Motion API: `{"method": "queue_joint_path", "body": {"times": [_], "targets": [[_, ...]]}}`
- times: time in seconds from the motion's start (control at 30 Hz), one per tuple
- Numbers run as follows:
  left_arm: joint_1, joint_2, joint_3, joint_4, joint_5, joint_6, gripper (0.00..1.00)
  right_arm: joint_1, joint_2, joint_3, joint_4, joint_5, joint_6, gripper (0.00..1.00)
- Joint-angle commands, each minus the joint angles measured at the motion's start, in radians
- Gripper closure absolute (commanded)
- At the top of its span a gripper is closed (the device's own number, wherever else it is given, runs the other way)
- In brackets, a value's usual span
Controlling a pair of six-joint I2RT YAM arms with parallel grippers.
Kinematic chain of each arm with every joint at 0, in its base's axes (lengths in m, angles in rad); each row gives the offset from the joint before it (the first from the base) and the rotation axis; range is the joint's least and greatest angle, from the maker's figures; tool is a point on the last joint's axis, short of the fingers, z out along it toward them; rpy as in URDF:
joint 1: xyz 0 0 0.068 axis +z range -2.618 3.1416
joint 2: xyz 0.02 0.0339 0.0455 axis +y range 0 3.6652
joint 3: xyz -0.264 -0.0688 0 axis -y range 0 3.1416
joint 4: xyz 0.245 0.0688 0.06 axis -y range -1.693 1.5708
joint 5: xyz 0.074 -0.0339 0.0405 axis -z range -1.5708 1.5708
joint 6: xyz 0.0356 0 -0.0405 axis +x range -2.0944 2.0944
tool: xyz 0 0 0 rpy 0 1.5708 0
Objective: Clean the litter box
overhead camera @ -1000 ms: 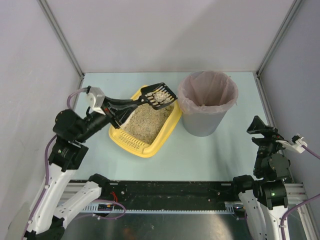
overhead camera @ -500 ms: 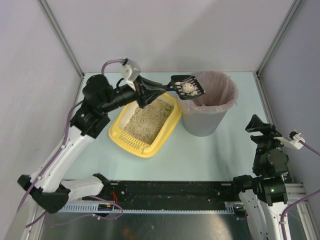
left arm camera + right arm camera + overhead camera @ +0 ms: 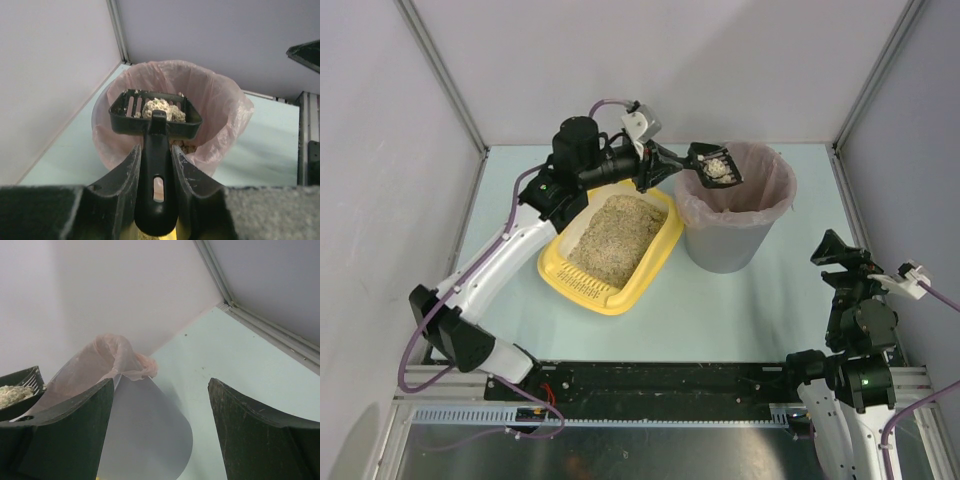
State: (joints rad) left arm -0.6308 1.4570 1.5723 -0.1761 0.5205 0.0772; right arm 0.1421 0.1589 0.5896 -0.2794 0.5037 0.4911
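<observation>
As I read the scene from the left, the yellow litter box [image 3: 560,268] lies on the tabletop [image 3: 720,310] under my left arm. Its slotted lip is toward me and beige litter is inside. It stands just beside the grey bin [image 3: 725,250], I think so that the way from one to the other is short.

Above its far end, my left hand [image 3: 650,168] is closed narrow around the handle of the black scoop [image 3: 717,165]. The handle lies between the two fingers, so the slotted head is nearly level. The head hangs over the left rim of the bin, above the pink liner [image 3: 222,105]. A pale clump [image 3: 162,107] of soiled litter sits in it. I judge this position is chosen so that tipping drops the clump inside the bin and not on the tabletop.

On the far right, my right hand [image 3: 845,255] holds nothing. Its fingers are wide apart, and it is parked well apart from the bin, out of the way.
</observation>
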Motion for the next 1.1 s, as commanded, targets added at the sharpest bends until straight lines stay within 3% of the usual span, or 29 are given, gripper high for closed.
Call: {"method": "queue_joint_path", "body": {"times": [0.0,0.4,0.77,1.0,1.07], "targets": [[-0.009,0.029,0.081,0.043,0.104,0.171,1.00,-0.002,0.018,0.032,0.029,0.010,-0.028,0.19],[-0.069,0.132,0.138,-0.061,0.059,0.542,1.00,-0.001,0.022,0.026,0.039,0.021,-0.048,0.19],[-0.203,0.125,0.098,-0.100,-0.226,0.900,1.00,-0.003,0.060,0.012,0.062,0.007,-0.046,0.18],[-0.239,0.118,0.097,-0.102,-0.296,0.990,1.00,-0.003,0.068,0.004,0.072,-0.002,-0.046,0.18],[-0.268,0.112,0.083,-0.100,-0.371,1.059,1.00,-0.003,0.068,0.004,0.071,0.002,-0.049,0.18]]}}
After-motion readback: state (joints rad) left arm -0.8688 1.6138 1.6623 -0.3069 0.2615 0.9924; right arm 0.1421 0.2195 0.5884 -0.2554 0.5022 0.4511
